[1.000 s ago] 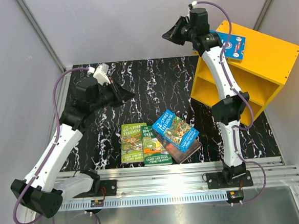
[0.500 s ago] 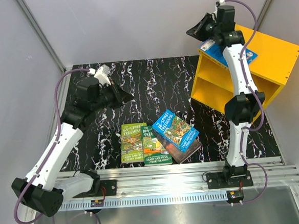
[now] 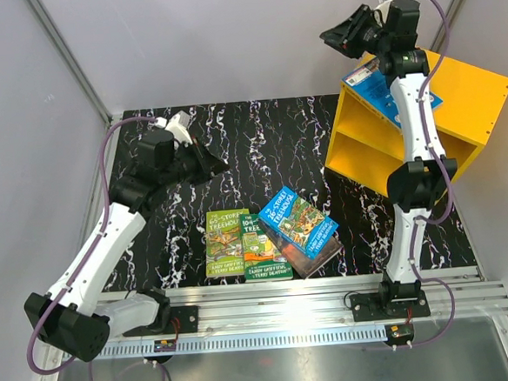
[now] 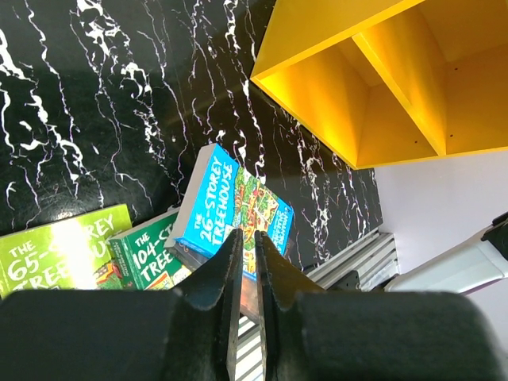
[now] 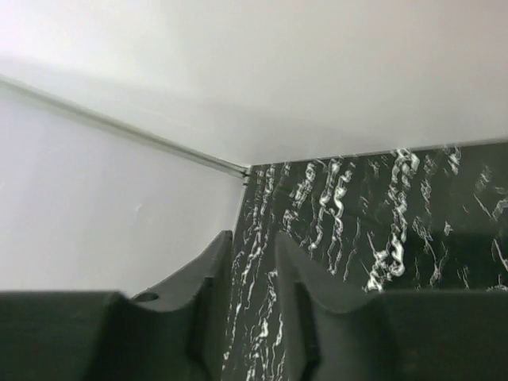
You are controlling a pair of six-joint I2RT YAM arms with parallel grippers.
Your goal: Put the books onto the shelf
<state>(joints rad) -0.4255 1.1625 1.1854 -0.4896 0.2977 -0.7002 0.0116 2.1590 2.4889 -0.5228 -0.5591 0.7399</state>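
The yellow shelf [image 3: 461, 97] stands at the back right, its open compartments [image 4: 373, 79] facing the table. A blue book [image 3: 367, 84] lies on its top, partly hidden by the right arm. Near the front edge lie a light green book [image 3: 225, 242], a dark green book [image 3: 262, 247] and a blue book [image 3: 298, 220] resting on a dark brown one [image 3: 326, 250]. My right gripper [image 3: 329, 36] is raised above the shelf's left corner, pointing left, jaws [image 5: 252, 242] open and empty. My left gripper [image 3: 221, 165] hovers over the table's left middle, shut and empty [image 4: 248, 236].
The black marbled table top [image 3: 268, 137] is bounded by grey walls at the left, back and right. A metal rail [image 3: 287, 293] runs along the near edge, with both arm bases on it.
The right arm swung to the right and up over the shelf, and its jaws parted. The left arm shifted only slightly.
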